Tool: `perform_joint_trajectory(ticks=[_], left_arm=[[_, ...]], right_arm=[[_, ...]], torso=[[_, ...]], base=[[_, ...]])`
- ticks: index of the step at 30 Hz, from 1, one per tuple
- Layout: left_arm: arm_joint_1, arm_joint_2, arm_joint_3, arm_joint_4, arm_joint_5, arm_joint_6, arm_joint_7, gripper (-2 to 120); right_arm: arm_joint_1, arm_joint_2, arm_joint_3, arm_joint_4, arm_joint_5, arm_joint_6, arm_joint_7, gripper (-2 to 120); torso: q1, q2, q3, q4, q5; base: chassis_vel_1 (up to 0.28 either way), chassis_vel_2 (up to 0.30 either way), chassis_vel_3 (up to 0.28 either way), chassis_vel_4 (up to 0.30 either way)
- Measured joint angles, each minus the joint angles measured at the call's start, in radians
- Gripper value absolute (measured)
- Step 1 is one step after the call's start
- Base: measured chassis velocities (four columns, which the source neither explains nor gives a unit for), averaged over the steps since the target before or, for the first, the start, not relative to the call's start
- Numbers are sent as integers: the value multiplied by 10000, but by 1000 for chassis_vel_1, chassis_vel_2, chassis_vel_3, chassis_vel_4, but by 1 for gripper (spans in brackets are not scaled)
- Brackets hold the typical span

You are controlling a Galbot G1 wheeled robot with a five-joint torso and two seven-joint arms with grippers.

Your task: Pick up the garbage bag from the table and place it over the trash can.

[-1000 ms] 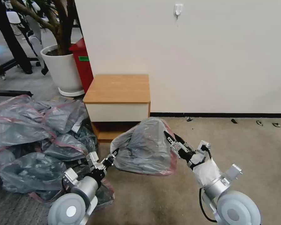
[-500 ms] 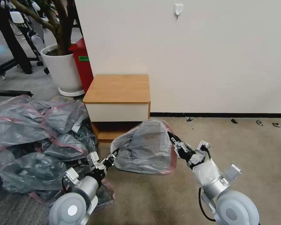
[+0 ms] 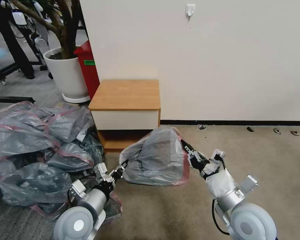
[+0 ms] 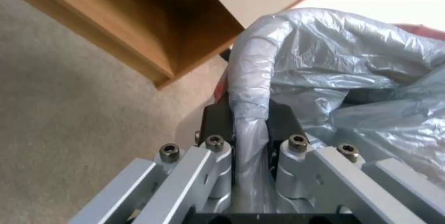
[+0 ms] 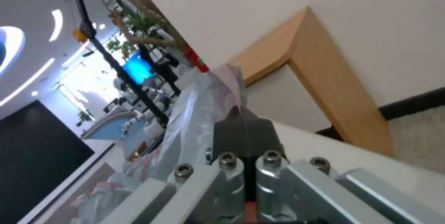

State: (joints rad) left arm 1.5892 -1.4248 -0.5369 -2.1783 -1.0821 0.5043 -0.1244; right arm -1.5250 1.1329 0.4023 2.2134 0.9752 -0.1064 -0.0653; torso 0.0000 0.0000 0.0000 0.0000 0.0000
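Observation:
The garbage bag (image 3: 153, 156), grey and translucent with a pink-red rim, is spread over the trash can's open top just in front of the table (image 3: 125, 95). It is stretched between my two grippers. My left gripper (image 3: 123, 165) is shut on the can's bag-covered rim at the bag's left edge (image 4: 250, 88). At the bag's right edge, by the pink rim (image 5: 227, 74), my right gripper (image 3: 183, 144) is shut on the plastic. The bag hides the trash can in the head view. A cream surface (image 5: 352, 151) beside the right gripper may be its wall.
A big heap of similar grey bags (image 3: 30, 146) lies on the floor to the left, against my left arm. Behind it stand a white plant pot (image 3: 66, 75) and a red bin (image 3: 89, 68). Bare carpet (image 3: 256, 150) lies to the right, and a wall rises behind.
My right gripper has shifted slightly right and my left gripper slightly right, the left still holding the bag and the right now shut on it. The bag has moved a little with them.

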Motion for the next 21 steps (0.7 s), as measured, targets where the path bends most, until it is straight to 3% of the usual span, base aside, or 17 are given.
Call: perform_joint_trajectory(ticks=[9,21], left_arm=[[118,28,14,-125,57,283,577,9],[200,-65,103,-124,-3,247,899,9]], right_arm=[[333,-277,179,-433,-23,86,76,0],[816,-297,182,-1458,-429,210,101,0]], torso=[[0,0,0,0,0],[0,0,0,0,0]], base=[[0,0,0,0],[0,0,0,0]])
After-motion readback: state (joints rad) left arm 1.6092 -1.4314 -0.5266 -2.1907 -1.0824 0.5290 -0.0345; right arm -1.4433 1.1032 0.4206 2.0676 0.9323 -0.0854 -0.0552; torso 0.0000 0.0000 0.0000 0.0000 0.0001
